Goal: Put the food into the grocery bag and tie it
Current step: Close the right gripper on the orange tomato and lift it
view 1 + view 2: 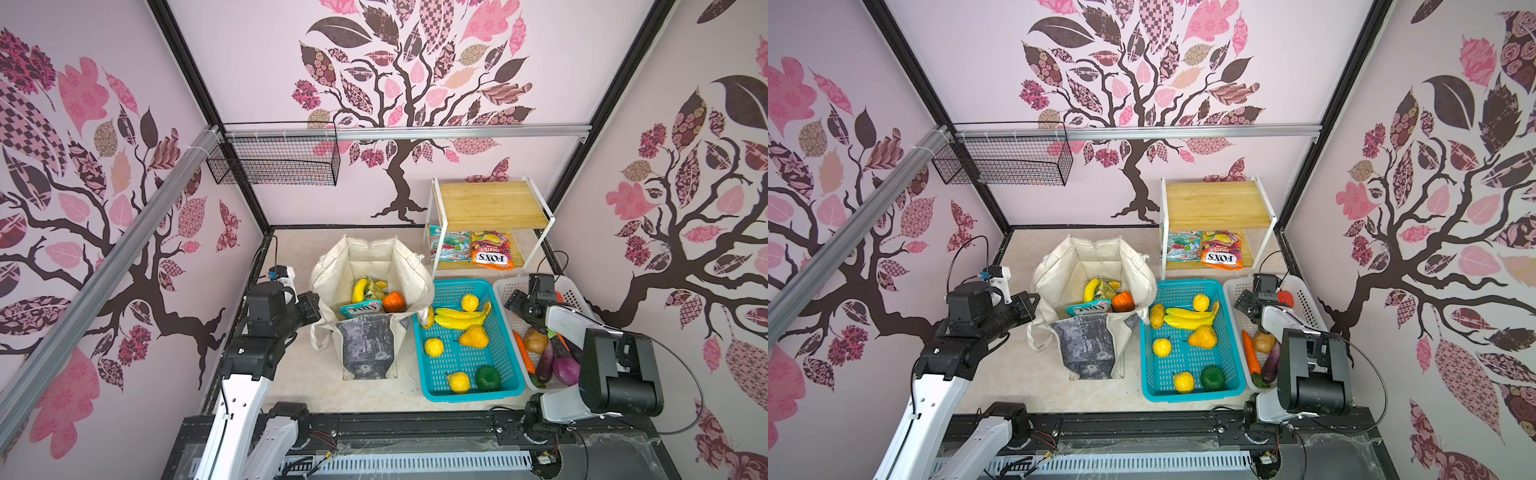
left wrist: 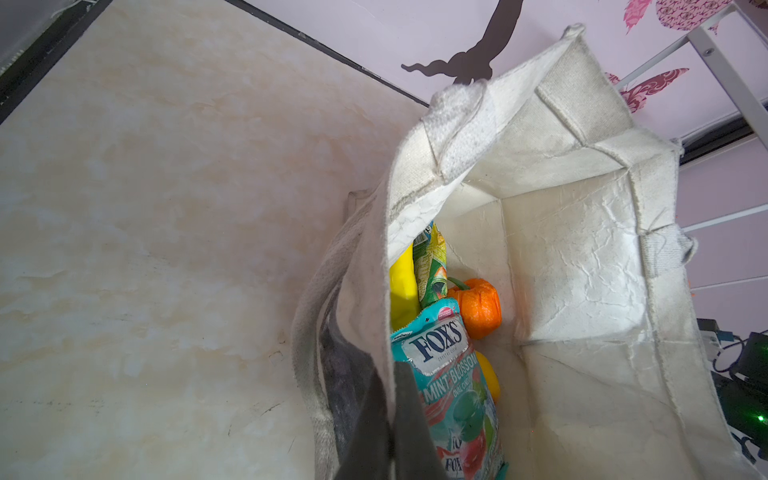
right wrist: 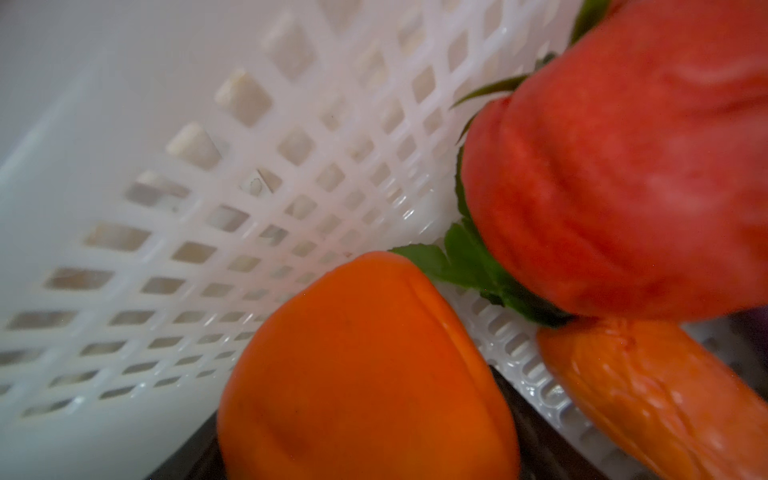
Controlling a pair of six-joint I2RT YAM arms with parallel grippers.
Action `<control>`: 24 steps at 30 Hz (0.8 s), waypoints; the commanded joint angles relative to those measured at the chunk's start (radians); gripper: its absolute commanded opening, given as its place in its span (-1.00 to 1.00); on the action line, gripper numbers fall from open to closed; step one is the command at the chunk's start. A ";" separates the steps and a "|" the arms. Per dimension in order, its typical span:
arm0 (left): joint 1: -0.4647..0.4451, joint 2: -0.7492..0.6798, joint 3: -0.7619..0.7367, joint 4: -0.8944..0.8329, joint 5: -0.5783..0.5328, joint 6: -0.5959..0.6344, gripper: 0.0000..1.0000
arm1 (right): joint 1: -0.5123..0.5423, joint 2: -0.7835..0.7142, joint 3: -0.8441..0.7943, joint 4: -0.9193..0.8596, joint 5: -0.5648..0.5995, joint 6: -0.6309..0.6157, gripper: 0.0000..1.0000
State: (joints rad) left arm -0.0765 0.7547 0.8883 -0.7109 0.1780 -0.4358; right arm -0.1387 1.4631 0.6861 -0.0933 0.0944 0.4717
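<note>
Looking from the left side of the table (image 1: 316, 384), the left gripper (image 1: 314, 305) reaches to the left wall of the grocery bag (image 1: 368, 254). It is clamped tight on the cloth of the rim (the wrist view shows the cream fabric pinched between its dark fingers (image 2: 370, 432)).

The bag stands upright and open, left of the middle, with a faded grey panel on its near face. At its bottom lie a yellow banana (image 1: 359, 290), a teal FOX'S packet (image 1: 361, 308) and an orange piece (image 1: 393, 302), all pressed close together.

Just right of the bag sits the teal basket (image 1: 469, 397). It holds a bunch of bananas (image 1: 459, 316), several round yellow pieces and, in its near corner, a dark green piece (image 1: 487, 377).

Behind it, against the far wall, is a small shelf (image 1: 490, 203) with two more FOX'S packets (image 1: 492, 251) lying flat on its lower board.

Furthest right is the white basket (image 1: 505, 286), beside the teal one. The right gripper (image 1: 515, 305) is lowered into its far end. Its jaws stand apart on either side of an orange vegetable (image 3: 365, 374), with a red piece (image 3: 623, 166) right next to it. Whether the jaws actually press on the orange one I cannot tell, as that close view is blurred. A carrot (image 1: 523, 351) and a purple onion (image 1: 566, 370) lie nearer in the same basket.
</note>
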 commanded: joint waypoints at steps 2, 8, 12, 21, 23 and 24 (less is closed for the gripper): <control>0.005 -0.010 -0.023 -0.001 0.006 0.020 -1.00 | 0.001 -0.051 -0.008 0.001 0.016 0.008 0.55; 0.005 -0.010 -0.023 -0.001 0.005 0.020 -1.00 | 0.001 -0.083 -0.012 -0.005 0.008 0.008 0.53; 0.006 -0.008 -0.022 -0.001 0.005 0.019 -1.00 | 0.001 -0.116 -0.016 -0.015 0.007 0.007 0.55; 0.015 -0.008 -0.022 0.001 0.009 0.020 -1.00 | 0.000 -0.265 -0.072 -0.011 -0.086 0.038 0.53; 0.014 -0.008 -0.023 0.001 0.009 0.021 -1.00 | 0.001 -0.298 -0.080 -0.012 -0.113 0.045 0.53; 0.014 -0.006 -0.024 0.001 0.009 0.021 -1.00 | 0.001 -0.313 -0.082 -0.016 -0.125 0.051 0.53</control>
State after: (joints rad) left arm -0.0669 0.7544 0.8879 -0.7113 0.1822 -0.4355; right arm -0.1387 1.2034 0.6056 -0.1024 0.0189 0.4988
